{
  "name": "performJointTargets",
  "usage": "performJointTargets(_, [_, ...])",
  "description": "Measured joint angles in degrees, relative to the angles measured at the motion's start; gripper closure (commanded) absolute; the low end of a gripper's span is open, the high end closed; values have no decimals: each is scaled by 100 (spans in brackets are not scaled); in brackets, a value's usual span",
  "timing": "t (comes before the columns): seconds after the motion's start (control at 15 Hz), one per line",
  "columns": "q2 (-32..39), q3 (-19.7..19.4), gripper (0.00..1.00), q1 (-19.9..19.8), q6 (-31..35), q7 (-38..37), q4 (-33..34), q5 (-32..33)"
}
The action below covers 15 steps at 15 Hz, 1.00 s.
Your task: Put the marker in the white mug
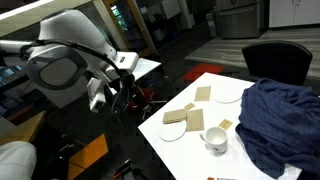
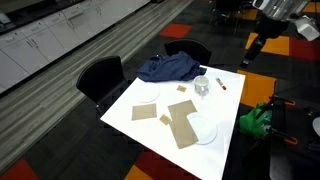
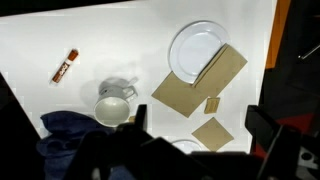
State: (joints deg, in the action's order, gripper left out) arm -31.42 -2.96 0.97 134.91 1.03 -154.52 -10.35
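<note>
The marker point(image 3: 65, 67) is a small slim stick, reddish with a white part, lying flat on the white table at the left of the wrist view. It also shows in an exterior view point(image 2: 222, 86). The white mug point(image 3: 112, 108) stands upright a short way from the marker and next to the blue cloth, and shows in both exterior views point(image 1: 216, 140) point(image 2: 201, 87). My gripper point(image 3: 200, 140) hangs high above the table, far from both. Its fingers are spread wide with nothing between them. It also shows in both exterior views point(image 1: 98, 96) point(image 2: 255, 52).
A crumpled blue cloth point(image 1: 280, 120) covers one side of the table point(image 2: 150, 90). White plates point(image 3: 197, 50) point(image 1: 172, 127) and several tan square pieces point(image 3: 198, 82) lie on the table. Black chairs point(image 2: 100, 75) stand at the table's edge.
</note>
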Motion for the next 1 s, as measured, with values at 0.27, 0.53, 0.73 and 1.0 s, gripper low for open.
performJointTargets(0.27, [95,154,0,-519,654,-926,-19,408])
performJointTargets(0.53, [358,372,0,-1161,1244,-1974,-82,905])
performJointTargets(0.73, [699,645,0,-1748,1619,-2949,-124,1407])
performJointTargets(1.0, [1248,994,0,-2502,1945,-4457,-125,2232])
